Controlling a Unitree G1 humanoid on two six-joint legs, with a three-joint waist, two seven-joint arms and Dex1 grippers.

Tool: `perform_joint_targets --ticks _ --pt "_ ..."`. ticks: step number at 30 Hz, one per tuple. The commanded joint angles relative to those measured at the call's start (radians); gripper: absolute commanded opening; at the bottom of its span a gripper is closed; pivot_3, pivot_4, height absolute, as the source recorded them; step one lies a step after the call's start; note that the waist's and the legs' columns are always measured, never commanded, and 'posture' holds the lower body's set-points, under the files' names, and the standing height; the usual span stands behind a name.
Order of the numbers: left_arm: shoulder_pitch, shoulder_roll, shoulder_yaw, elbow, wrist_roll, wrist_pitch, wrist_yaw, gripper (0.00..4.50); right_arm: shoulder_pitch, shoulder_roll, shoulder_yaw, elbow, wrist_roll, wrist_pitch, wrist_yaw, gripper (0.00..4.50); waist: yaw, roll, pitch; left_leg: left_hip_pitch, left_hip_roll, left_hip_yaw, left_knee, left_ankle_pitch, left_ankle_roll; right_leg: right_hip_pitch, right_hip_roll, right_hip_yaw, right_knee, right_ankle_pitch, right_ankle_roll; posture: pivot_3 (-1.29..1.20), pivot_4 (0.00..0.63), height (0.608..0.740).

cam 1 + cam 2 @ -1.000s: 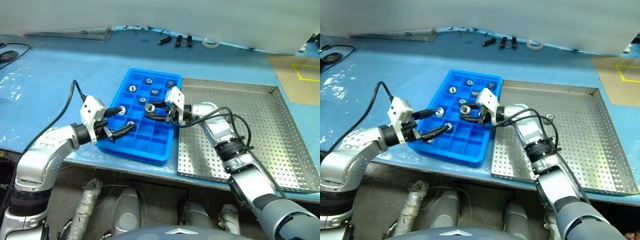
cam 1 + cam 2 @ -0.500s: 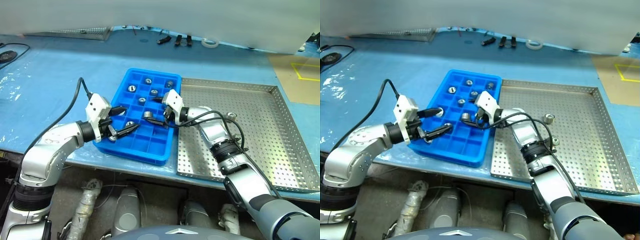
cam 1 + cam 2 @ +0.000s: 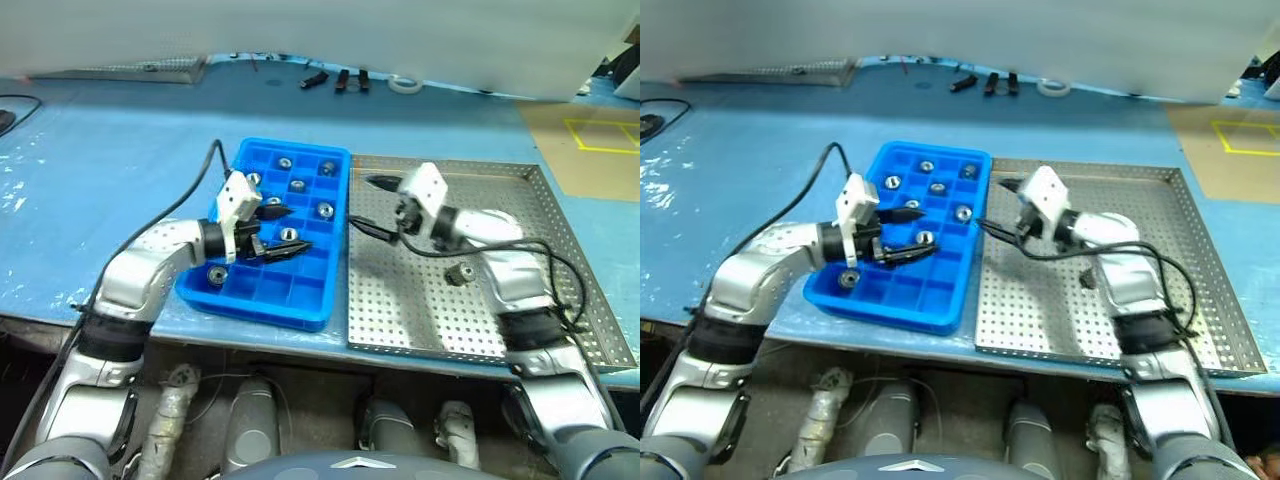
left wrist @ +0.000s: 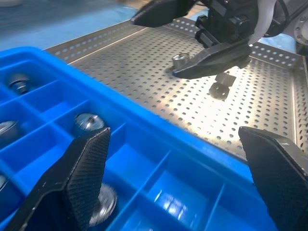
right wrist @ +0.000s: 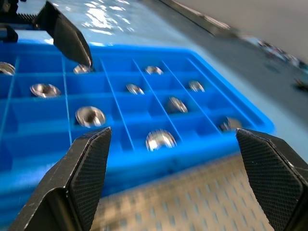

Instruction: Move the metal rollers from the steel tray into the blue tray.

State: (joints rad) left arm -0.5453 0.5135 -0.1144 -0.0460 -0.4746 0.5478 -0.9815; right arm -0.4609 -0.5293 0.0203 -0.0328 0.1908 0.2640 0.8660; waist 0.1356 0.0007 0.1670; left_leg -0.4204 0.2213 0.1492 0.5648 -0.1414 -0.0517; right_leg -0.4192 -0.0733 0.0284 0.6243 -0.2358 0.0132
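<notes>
blue bench | we see 2 metal rollers [image 3: 459,273] left on steel tray [image 3: 520,330] | hard, slick, rolls: pinch its curved sides | right gripper [image 3: 375,207], left gripper [image 3: 280,231] wide open, empty | blue tray [image 3: 290,290] holds others

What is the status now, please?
Left gripper open over the blue tray. Right gripper open, empty, above the steel tray. Two rollers left there. Nothing in the way.

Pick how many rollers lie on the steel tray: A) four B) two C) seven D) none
B: two rollers sit on the steel tray, beside the right arm; the others are in the blue tray.
</notes>
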Motion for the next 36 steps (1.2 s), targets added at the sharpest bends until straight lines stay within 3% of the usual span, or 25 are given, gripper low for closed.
perform_joint_targets --ticks 1,11,30,33,36 --pt "-0.069 -0.035 -0.035 0.076 0.030 -0.071 -0.060 4.50 0.082 -0.051 -0.109 -0.112 0.040 0.055 -0.051 4.44 -0.016 0.000 0.000 0.000 0.000 0.000 0.000 0.000 0.000 0.000 0.000 0.000 0.000 0.000 0.000 -0.11 0.150 0.740" --pt "-0.159 -0.110 -0.074 0.223 0.081 -0.151 -0.154 4.50 0.271 -0.099 -0.158 -0.141 -0.030 0.080 -0.168 4.44 -0.092 0.000 0.000 0.005 0.000 0.002 0.000 0.000 0.001 0.003 0.000 0.003 0.000 -0.001 -0.001 -0.19 0.150 0.740" --pt "-0.121 -0.094 -0.056 0.172 0.090 -0.126 -0.157 4.50 0.299 -0.083 -0.122 0.067 -0.019 0.050 -0.157 4.44 -0.092 0.000 0.000 0.012 0.000 0.003 0.000 -0.002 0.008 0.013 -0.001 0.002 -0.003 -0.003 -0.005 -0.15 0.150 0.740" --pt "-0.118 -0.090 -0.054 0.164 0.090 -0.118 -0.154 4.50 0.289 -0.078 -0.121 0.097 -0.029 0.040 -0.168 3.89 -0.092 0.000 0.000 0.012 0.000 0.003 0.000 -0.002 0.008 0.013 -0.001 0.002 -0.003 -0.003 -0.005 -0.14 0.150 0.740" --pt "-0.115 -0.086 -0.052 0.150 0.088 -0.107 -0.151 4.50 0.287 -0.074 -0.120 0.087 -0.016 0.040 -0.158 2.95 -0.092 0.000 0.000 0.012 0.000 0.003 0.000 -0.002 0.008 0.013 -0.001 0.002 -0.003 -0.003 -0.005 -0.14 0.150 0.740"
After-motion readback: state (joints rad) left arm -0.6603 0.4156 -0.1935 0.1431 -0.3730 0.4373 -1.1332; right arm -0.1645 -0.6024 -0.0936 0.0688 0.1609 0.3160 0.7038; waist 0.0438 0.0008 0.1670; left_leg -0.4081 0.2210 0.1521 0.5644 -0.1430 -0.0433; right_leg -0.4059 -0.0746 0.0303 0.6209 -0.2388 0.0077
